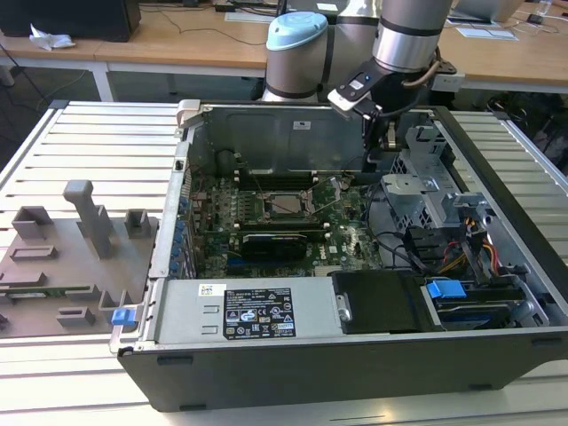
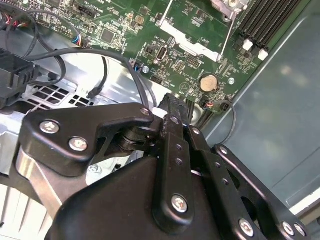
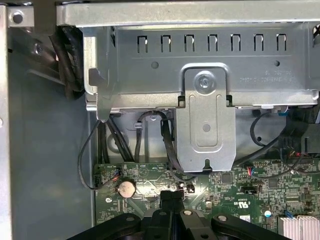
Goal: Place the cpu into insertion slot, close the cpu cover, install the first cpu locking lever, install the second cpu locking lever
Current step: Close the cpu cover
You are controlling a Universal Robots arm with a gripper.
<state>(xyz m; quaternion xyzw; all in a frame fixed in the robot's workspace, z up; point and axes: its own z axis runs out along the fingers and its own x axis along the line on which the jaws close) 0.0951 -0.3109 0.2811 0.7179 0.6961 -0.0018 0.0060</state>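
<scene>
In the exterior view the insertion slot (image 1: pixel 286 204) sits mid-motherboard inside the open computer case. A dull grey square, the cpu (image 1: pixel 287 205), shows in its centre. The silver cpu cover (image 1: pixel 286 193) frames it; I cannot tell whether it lies fully flat. A thin wire lever (image 1: pixel 328 201) slants up from the slot toward the exterior view's right. My gripper (image 1: pixel 389 149) hangs over the motherboard's back corner on the exterior view's right, well away from the slot. Its black fingers (image 3: pixel 171 197) are pressed together with nothing between them, as both wrist views show (image 2: pixel 172 107).
A silver drive cage (image 3: pixel 200 100) stands close by the gripper, with black cables (image 3: pixel 167 145) running under it. A coin battery (image 2: pixel 208 81) lies below the fingertips. A black card (image 1: pixel 275 241) and the power supply (image 1: pixel 240 311) lie nearer the front. A grey fixture tray (image 1: pixel 71 248) sits outside the case.
</scene>
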